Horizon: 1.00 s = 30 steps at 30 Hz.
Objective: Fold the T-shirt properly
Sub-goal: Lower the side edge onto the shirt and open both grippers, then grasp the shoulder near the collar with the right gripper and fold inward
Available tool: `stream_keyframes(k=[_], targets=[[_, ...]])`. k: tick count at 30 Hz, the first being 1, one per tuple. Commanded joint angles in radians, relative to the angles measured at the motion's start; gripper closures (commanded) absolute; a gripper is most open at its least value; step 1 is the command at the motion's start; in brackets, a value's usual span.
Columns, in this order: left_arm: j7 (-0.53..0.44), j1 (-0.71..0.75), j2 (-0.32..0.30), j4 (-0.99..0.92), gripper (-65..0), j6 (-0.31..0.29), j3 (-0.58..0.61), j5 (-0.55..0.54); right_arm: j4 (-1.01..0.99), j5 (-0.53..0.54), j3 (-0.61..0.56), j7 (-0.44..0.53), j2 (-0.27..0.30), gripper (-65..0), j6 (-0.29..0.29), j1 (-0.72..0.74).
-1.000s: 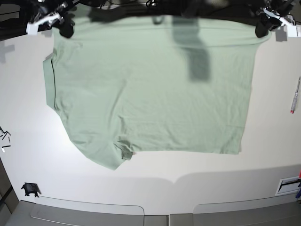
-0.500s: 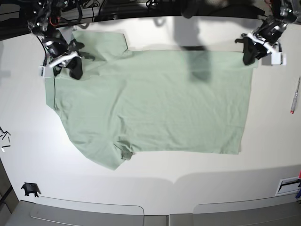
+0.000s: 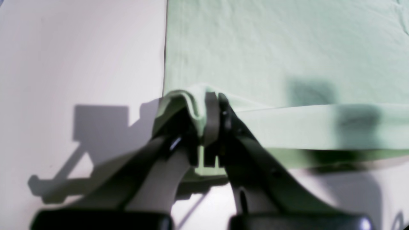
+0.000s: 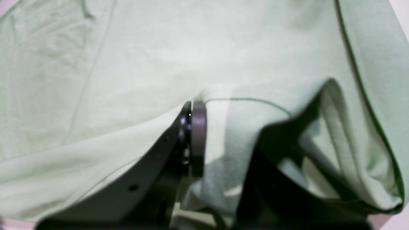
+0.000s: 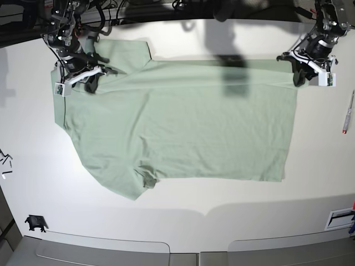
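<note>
Left wrist view: the left gripper [image 3: 211,127] has its jaws pressed together on a raised fold at the corner of the T-shirt [image 3: 287,51]. The pinched edge humps up over the fingertips [image 3: 211,108]. The rest of the cloth lies flat on the white table [image 3: 80,64], its straight side edge running away from the gripper. The arm's shadow falls on the table to the left.

Right wrist view: the right gripper [image 4: 195,127] is clamped shut on the T-shirt [image 4: 191,57], with a thin layer of cloth nipped between the pads. A dark-trimmed seam runs from the pinch to the right. Loose cloth bunches and hangs in a pocket on the right side. The view is blurred.

Base view: the T-shirt [image 5: 183,127] lies spread across the middle of the table [image 5: 183,221], 1 sleeve pointing toward the near left. The right gripper [image 5: 89,80] grips the far left part; the left gripper [image 5: 299,72] grips the far right corner. A pen [image 5: 348,113] lies at the right edge, well apart from the cloth.
</note>
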Motion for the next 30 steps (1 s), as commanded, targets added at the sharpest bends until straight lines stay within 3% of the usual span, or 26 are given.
stream_keyframes(k=[1,2,3,5,6,10,14,23,26,30], targets=[[-0.023,0.001,-0.011,0.016,0.0,0.0,-0.006,-0.013,0.016,0.008,0.005,0.028,0.013,0.0,0.006,0.005],[-0.023,0.001,-0.011,0.016,0.0,0.0,-0.006,-0.013,0.016,0.008,0.005,0.028,0.013,0.0,0.026,0.005],[-0.024,0.003,-0.012,0.016,-3.7,0.0,-0.006,-0.013,0.016,0.012,0.005,0.029,0.014,-6.3,0.056,0.005],[-0.024,0.003,-0.012,0.016,-20.4,0.0,-0.006,-0.013,0.016,0.042,0.005,0.029,0.014,-29.5,0.091,0.005],[-0.024,0.002,-0.013,0.016,-24.2,0.0,-0.006,-0.013,0.016,0.061,0.006,0.029,0.014,-35.7,0.091,0.005],[-0.023,0.003,-0.044,0.019,-24.8,0.001,-0.006,-0.014,0.04,0.065,0.031,0.025,0.014,-36.3,0.091,0.005],[0.0,0.003,-0.093,0.051,-24.8,0.001,-0.015,-0.014,0.081,0.092,0.126,0.002,0.021,-36.3,0.091,0.004],[0.027,0.003,-0.139,0.143,-24.8,0.001,-0.027,-0.021,0.084,0.329,0.333,-0.167,0.106,-35.8,0.093,-0.053],[0.027,0.003,-0.139,0.149,-24.8,0.001,-0.027,-0.021,0.084,0.441,0.405,-0.213,0.098,-31.6,0.143,-0.121],[0.026,0.003,-0.138,0.149,-24.8,0.001,-0.027,-0.021,0.084,0.56,0.443,-0.256,0.067,-31.2,0.194,-0.242]])
